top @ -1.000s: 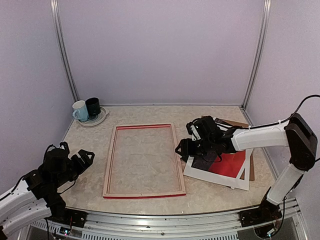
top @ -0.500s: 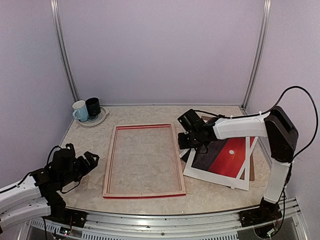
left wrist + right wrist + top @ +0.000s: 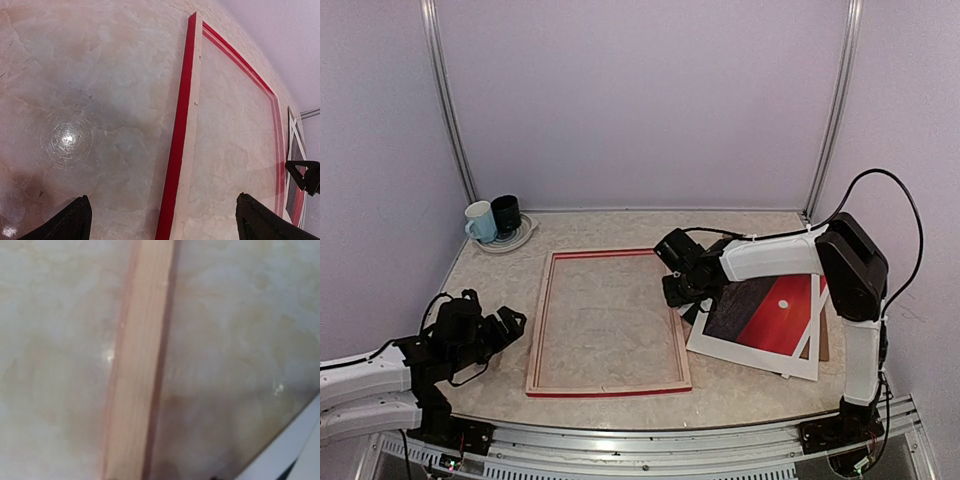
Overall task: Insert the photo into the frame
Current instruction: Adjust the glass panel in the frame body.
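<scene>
Hovering with fingers spread wide, the left gripper (image 3: 495, 322) sits left of the thin rectangular red-faced wooden frame (image 3: 537, 330), whose long axis runs away from the arms. The right gripper (image 3: 672, 290) hangs over its right rail; I cannot tell its finger spread. The white-margined red sunset photo (image 3: 770, 320) lies just right of those fingers, nearer that arm.

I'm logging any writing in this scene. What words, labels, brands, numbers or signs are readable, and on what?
None can be read.
The photo shows only a red sunset.
The frame is plain red and wood.
The pale mug and dark mug show no print at this size.
</scene>
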`<state>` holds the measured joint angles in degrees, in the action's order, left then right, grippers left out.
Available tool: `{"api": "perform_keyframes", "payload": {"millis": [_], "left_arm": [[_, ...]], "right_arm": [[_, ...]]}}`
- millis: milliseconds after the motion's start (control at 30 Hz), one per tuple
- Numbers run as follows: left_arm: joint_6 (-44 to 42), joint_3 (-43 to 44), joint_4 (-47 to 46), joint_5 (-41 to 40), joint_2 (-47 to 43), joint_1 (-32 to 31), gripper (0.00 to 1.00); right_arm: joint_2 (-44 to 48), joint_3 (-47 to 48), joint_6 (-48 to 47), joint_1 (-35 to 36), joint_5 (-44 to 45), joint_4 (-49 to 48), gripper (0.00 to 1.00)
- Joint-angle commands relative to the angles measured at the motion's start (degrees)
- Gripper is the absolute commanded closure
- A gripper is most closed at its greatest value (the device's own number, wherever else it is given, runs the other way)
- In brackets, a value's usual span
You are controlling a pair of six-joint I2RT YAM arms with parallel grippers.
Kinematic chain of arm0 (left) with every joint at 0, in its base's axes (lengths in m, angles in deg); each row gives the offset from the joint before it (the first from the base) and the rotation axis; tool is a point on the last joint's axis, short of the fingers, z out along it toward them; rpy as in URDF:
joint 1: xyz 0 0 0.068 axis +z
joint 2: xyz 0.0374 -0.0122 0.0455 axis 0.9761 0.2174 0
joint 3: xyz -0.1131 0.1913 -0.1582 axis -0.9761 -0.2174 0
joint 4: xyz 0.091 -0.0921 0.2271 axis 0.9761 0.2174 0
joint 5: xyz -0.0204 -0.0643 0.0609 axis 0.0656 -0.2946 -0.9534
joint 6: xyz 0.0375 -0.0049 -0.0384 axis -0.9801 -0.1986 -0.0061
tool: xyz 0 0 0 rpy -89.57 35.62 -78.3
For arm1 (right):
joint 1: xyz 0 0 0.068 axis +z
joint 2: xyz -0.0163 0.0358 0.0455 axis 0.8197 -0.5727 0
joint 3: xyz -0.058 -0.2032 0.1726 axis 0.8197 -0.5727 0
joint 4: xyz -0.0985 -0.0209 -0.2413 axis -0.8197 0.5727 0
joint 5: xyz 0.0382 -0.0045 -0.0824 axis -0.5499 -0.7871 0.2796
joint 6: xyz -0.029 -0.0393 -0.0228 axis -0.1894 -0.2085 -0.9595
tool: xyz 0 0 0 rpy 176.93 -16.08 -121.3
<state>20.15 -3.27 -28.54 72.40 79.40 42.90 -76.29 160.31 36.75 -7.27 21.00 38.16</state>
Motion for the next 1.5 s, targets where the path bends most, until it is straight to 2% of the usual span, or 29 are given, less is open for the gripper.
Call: {"api": "perform_keyframes", "payload": {"millis": [0, 367, 633, 1100, 1233, 1467], "left_arm": [[-0.61, -1.43, -3.02, 0.8, 0.37, -0.36, 0.01], [-0.16, -2.92, -3.29, 1.15, -0.64, -0.35, 0.01], [0.1, -3.52, -3.92, 1.48, 0.05, -0.35, 0.01], [0.6, -4.42, -3.92, 1.72, -0.92, -0.45, 0.01], [0.6, -4.53, -5.31, 1.68, -0.75, -0.44, 0.01], [-0.57, -4.24, -7.69, 0.94, 1.94, -0.44, 0.02]], "right_arm": [[-2.37, 2.2, -0.56, 1.15, 1.4, 1.93, 0.58], [-4.59, 3.55, -0.71, 1.63, 2.94, 3.21, 0.59], [-8.3, 7.37, -1.43, 3.62, 7.11, 7.83, 0.59], [-2.38, 7.41, -1.26, 3.64, 7.43, 7.65, 0.57], [-1.9, 8.25, -1.18, 3.63, 7.54, 8.97, 0.53], [-3.3, 10.38, -2.53, 3.64, 6.15, 7.83, 0.4]]}}
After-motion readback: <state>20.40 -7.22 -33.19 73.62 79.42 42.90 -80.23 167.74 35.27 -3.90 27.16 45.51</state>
